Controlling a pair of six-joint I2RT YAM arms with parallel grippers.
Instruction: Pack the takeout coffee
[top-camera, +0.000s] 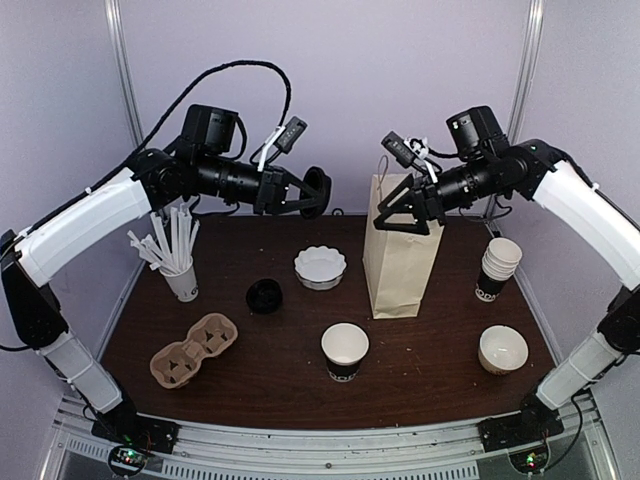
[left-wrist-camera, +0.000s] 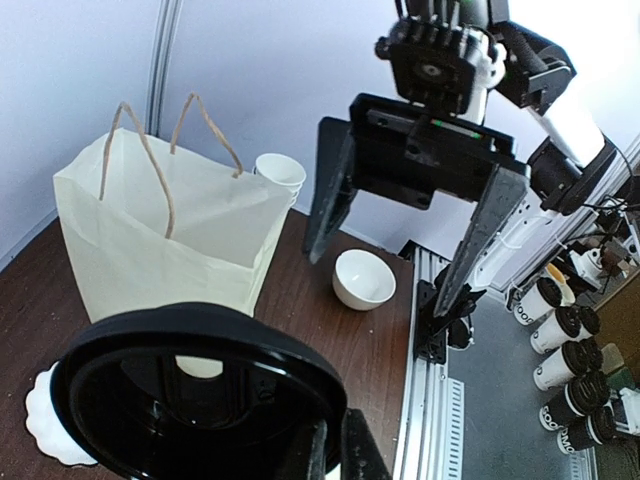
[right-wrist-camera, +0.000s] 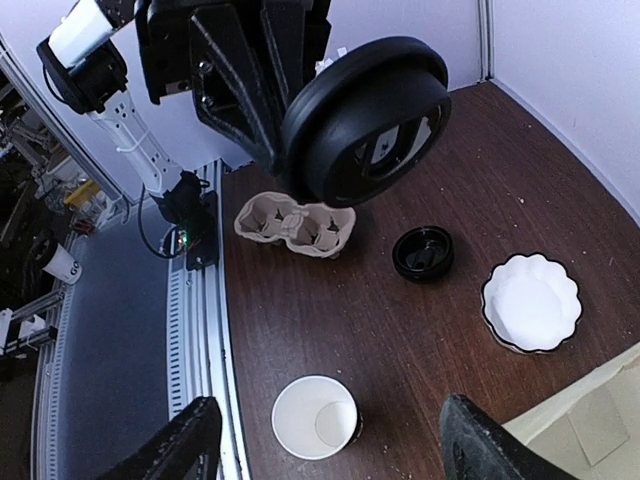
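Observation:
The takeout coffee cup (top-camera: 344, 350) stands open, without a lid, at the front middle of the table; it has a white top and a black lower band. It also shows in the right wrist view (right-wrist-camera: 315, 417). My left gripper (top-camera: 305, 192) is raised at the back and is shut on the rim of a round black lid (top-camera: 317, 190), which shows at the lower left of the left wrist view (left-wrist-camera: 200, 385). A second black lid (top-camera: 264, 295) lies on the table. My right gripper (top-camera: 408, 212) is open and empty, in the air at the top of the paper bag (top-camera: 400, 255).
A white cup of straws (top-camera: 180, 270) and a cardboard cup carrier (top-camera: 193, 350) stand at the left. A scalloped white dish (top-camera: 320, 267) is in the middle. A stack of nested cups (top-camera: 497, 268) and a white bowl (top-camera: 502, 349) stand at the right.

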